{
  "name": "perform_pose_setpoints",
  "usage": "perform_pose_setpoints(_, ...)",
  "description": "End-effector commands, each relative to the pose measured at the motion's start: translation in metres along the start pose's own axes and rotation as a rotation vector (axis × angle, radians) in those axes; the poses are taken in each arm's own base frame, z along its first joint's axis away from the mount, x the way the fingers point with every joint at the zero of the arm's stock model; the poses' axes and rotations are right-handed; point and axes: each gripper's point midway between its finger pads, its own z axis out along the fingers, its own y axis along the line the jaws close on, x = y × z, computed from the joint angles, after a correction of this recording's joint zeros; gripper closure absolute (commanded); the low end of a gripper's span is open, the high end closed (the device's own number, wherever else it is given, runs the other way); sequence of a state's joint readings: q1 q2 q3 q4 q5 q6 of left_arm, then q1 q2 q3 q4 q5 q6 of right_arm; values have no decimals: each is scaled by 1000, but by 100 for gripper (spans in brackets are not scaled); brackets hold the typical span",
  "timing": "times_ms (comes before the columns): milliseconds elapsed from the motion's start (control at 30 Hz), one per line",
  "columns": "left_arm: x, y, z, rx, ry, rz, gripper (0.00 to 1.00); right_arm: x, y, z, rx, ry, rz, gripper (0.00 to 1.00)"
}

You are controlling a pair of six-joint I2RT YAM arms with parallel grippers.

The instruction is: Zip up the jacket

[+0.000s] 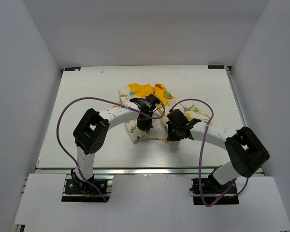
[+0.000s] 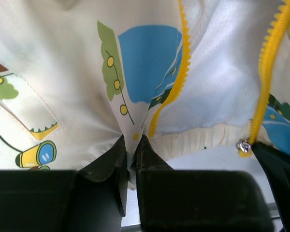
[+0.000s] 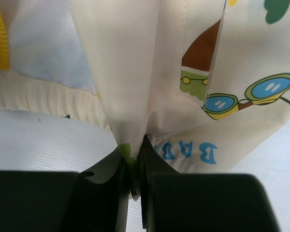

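The jacket (image 1: 145, 96), cream with cartoon prints and a yellow-orange hood, lies bunched at the table's middle. My left gripper (image 1: 143, 126) is shut on a fold of its cream front panel (image 2: 130, 96), beside the yellow zipper strip (image 2: 176, 82). A second zipper strip (image 2: 270, 63) ends at a small metal slider (image 2: 242, 145) to the right. My right gripper (image 1: 173, 131) is shut on a fold of the other panel (image 3: 130, 87), next to blue "BABY" lettering (image 3: 188, 152). Both grippers hold the fabric close to the table.
White table (image 1: 87, 106) with grey walls on three sides. Purple cables (image 1: 67, 108) loop over both arms. The table's metal front rail (image 1: 150, 170) runs just behind the arm bases.
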State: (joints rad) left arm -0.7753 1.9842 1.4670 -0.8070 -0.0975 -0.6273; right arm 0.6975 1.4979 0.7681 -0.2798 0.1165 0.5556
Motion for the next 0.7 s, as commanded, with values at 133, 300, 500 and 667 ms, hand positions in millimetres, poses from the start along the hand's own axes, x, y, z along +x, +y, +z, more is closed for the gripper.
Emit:
perform_pose_setpoints(133,-19,7,-52,21,-125,22,84,19,-36,7,121,38,31,100)
perform_pose_setpoints(300,-13,10,-55,23,-122,34,77,26,-42,9,133,53,42,100)
perform_pose_setpoints(500,5,19,-42,-6,-62,38,72,29,-44,10,135,61,40,100)
perform_pose_setpoints(667,13,24,-39,-15,-41,47,63,32,-47,11,135,71,33,100)
